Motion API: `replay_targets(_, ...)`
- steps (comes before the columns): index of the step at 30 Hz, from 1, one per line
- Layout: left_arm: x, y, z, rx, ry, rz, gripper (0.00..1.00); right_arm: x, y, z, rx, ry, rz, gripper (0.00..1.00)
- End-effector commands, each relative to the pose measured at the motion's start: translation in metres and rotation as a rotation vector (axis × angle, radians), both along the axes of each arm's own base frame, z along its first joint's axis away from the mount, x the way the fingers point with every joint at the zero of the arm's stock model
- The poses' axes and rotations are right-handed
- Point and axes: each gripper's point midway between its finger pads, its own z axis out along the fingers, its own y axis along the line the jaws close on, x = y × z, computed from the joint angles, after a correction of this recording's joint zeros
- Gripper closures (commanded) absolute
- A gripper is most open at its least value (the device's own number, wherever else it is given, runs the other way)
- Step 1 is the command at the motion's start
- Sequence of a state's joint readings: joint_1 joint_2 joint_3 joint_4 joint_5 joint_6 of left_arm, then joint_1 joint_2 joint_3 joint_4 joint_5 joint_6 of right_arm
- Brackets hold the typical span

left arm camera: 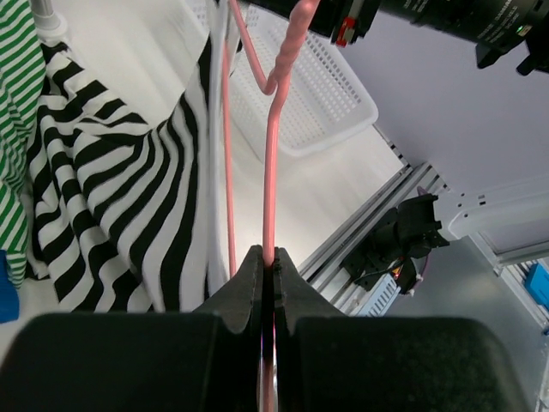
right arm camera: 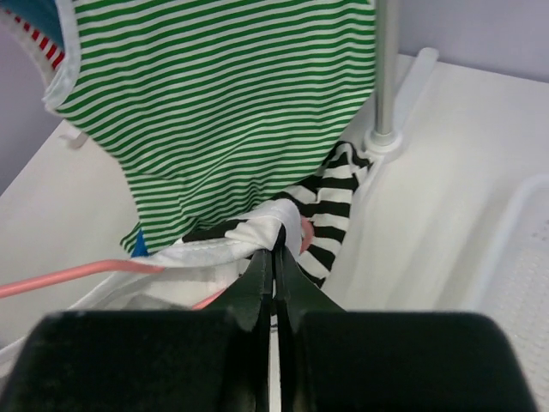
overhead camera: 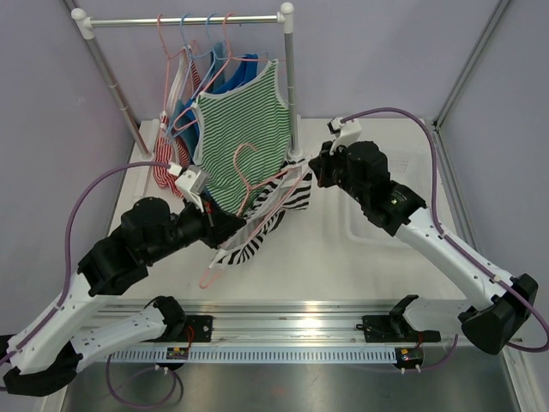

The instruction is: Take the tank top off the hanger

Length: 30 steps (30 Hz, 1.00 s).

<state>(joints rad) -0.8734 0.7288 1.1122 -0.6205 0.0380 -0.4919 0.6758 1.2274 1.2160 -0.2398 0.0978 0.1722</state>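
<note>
Pink hanger (left arm camera: 269, 172) wire is pinched between the closed fingers of the left gripper (left arm camera: 268, 256). Black-and-white striped tank top (overhead camera: 283, 206) drapes from it between the arms. Right gripper (right arm camera: 276, 251) is clamped on its white-trimmed edge. Behind, a green-striped top (overhead camera: 240, 137) hangs on the rail (overhead camera: 184, 21).

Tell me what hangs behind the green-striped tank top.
A blue garment and a red-striped garment peek out on hangers; the green-striped tank top covers most of them.

No readable text, labels or numbers anywhere.
</note>
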Motion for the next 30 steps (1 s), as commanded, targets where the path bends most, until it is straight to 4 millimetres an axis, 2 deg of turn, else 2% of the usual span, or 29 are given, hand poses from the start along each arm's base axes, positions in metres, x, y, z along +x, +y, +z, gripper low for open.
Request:
replay_targets(1, -0.006, 0.011, 0.03, -0.006, -0.08, -0.006, 1.0, 0.013, -0.034, 0.048, 0.018, -0.116, -0.196, 1.0)
replay_targets(4, -0.021, 0.012, 0.046, -0.023, -0.13, -0.083, 1.0, 0.011, -0.044, 0.068, 0.022, -0.147, -0.226, 1.0)
replay_targets(6, -0.034, 0.017, 0.064, -0.055, -0.182, -0.129, 1.0, 0.011, -0.053, 0.085, 0.024, -0.172, -0.263, 1.0)
replay_targets(7, -0.043, 0.018, 0.07, -0.069, -0.197, -0.17, 1.0, 0.009, -0.057, 0.098, 0.037, -0.193, -0.276, 1.0)
replay_targets(9, -0.056, 0.026, 0.085, -0.1, -0.244, -0.198, 1.0, 0.008, -0.062, 0.106, 0.031, -0.205, -0.293, 1.0)
replay_targets(11, -0.061, 0.035, 0.091, -0.108, -0.275, -0.194, 1.0, 0.007, -0.064, 0.118, 0.037, -0.216, -0.296, 1.0)
replay_targets(14, -0.061, 0.045, 0.097, -0.111, -0.295, -0.16, 1.0, 0.0, -0.059, 0.13, 0.067, -0.22, -0.249, 1.0)
replay_targets(15, -0.062, 0.047, 0.099, -0.123, -0.304, -0.156, 1.0, -0.006, -0.047, 0.13, 0.085, -0.212, -0.177, 1.0)
replay_targets(17, -0.061, 0.043, 0.103, -0.151, -0.337, -0.165, 1.0, -0.015, -0.035, 0.125, 0.105, -0.185, -0.098, 1.0)
replay_targets(18, -0.064, 0.045, 0.108, -0.179, -0.368, -0.164, 1.0, -0.024, -0.023, 0.122, 0.116, -0.17, -0.012, 1.0)
replay_targets(19, -0.056, 0.039, 0.109, -0.216, -0.401, -0.148, 1.0, -0.032, -0.018, 0.111, 0.122, -0.148, 0.031, 1.0)
replay_targets(20, -0.054, 0.039, 0.114, -0.255, -0.427, -0.128, 1.0, -0.04, -0.011, 0.111, 0.165, -0.133, 0.074, 1.0)
replay_targets(21, -0.047, 0.038, 0.113, -0.278, -0.446, -0.099, 1.0, -0.057, 0.004, 0.106, 0.187, -0.116, 0.198, 1.0)
replay_targets(23, -0.035, 0.035, 0.118, -0.349, -0.514, -0.052, 1.0, -0.083, 0.016, 0.095, 0.236, -0.084, 0.333, 1.0)
replay_targets(24, -0.033, 0.036, 0.135, -0.414, -0.578, -0.031, 1.0, -0.103, 0.026, 0.09, 0.252, -0.056, 0.455, 1.0)
replay_targets(26, -0.019, 0.026, 0.131, -0.422, -0.598, -0.006, 1.0, -0.123, 0.029, 0.074, 0.261, -0.001, 0.54, 1.0)
replay_targets(27, -0.015, 0.024, 0.143, -0.455, -0.633, 0.01, 1.0, -0.127, 0.026, 0.064, 0.253, 0.017, 0.533, 1.0)
replay_targets(29, 0.0, 0.01, 0.144, -0.447, -0.64, 0.021, 1.0, -0.13, 0.017, 0.039, 0.205, 0.073, 0.502, 1.0)
replay_targets(30, 0.003, 0.009, 0.154, -0.474, -0.665, 0.04, 1.0, -0.129, 0.011, 0.03, 0.182, 0.087, 0.469, 1.0)
